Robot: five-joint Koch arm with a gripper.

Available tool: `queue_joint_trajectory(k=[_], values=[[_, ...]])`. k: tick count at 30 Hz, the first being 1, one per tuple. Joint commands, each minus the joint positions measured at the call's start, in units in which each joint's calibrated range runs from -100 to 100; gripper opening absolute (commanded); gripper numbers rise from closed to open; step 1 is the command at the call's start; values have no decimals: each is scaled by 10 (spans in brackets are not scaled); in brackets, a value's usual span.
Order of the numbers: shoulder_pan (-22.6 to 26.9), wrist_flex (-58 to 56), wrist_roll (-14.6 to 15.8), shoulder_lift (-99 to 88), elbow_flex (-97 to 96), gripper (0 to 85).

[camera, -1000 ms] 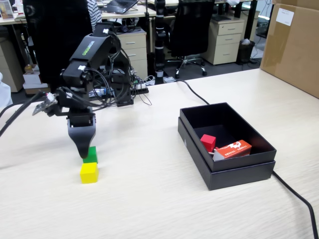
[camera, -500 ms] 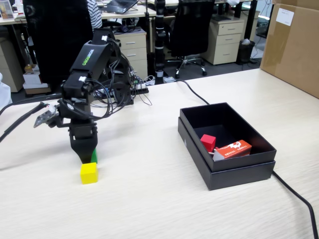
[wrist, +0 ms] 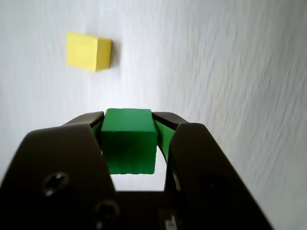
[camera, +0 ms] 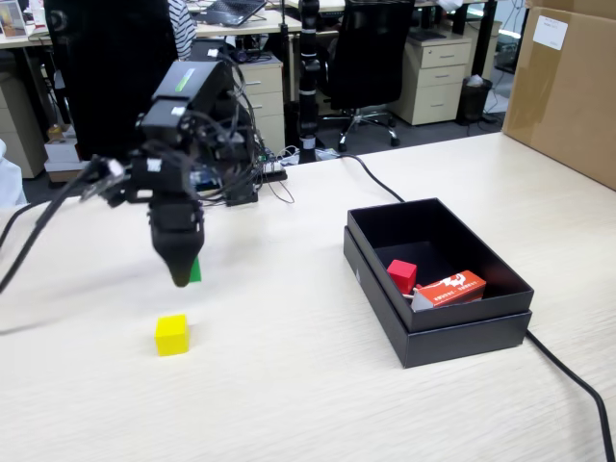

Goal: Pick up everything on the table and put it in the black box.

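Three cubes make up the job, and each sits at a different stage. From the fixed view, the red cube (camera: 402, 275) already lies inside the black box (camera: 462, 332), touching a red-and-white printed carton (camera: 450, 289) that shares the floor of the box; the yellow cube (camera: 172, 335) rests alone on the table (camera: 308, 404), well apart from the box, so it looks to be the last one to fetch. The gripper (camera: 182, 274) hangs point-down above the table, behind the yellow cube, and only a sliver of the green cube (camera: 195, 270) peeks out beside its dark tip; from here the hold itself is hard to read, and the arm's cables crowd the view behind it. A black cable (camera: 568, 375) runs off the table's near right corner, cut by the frame. From the wrist view, the matter is plain: the gripper (wrist: 129, 125) is clamped on the green cube (wrist: 128, 140), one jaw pressed to each side face, the cube square between them, likely carried clear of the tabletop for the trip to the box. The yellow cube (wrist: 88, 50) shows beyond it on the pale surface, slightly blurred. The box is out of this view.
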Motion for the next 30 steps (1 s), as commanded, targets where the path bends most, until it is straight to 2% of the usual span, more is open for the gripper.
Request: queue_joint_trajectory(k=[1, 6, 7, 8, 12, 14, 21, 22, 30], values=[[51, 10, 27, -155, 9, 9], [144, 9, 76, -230, 6, 9], [187, 9, 104, -227, 19, 9], [205, 9, 118, -213, 30, 9], [244, 8, 144, -144, 70, 9], [270, 8, 158, -34, 149, 9], [290, -2, 166, 188, 279, 9], [291, -2, 169, 276, 304, 9], [294, -2, 173, 357, 303, 9]])
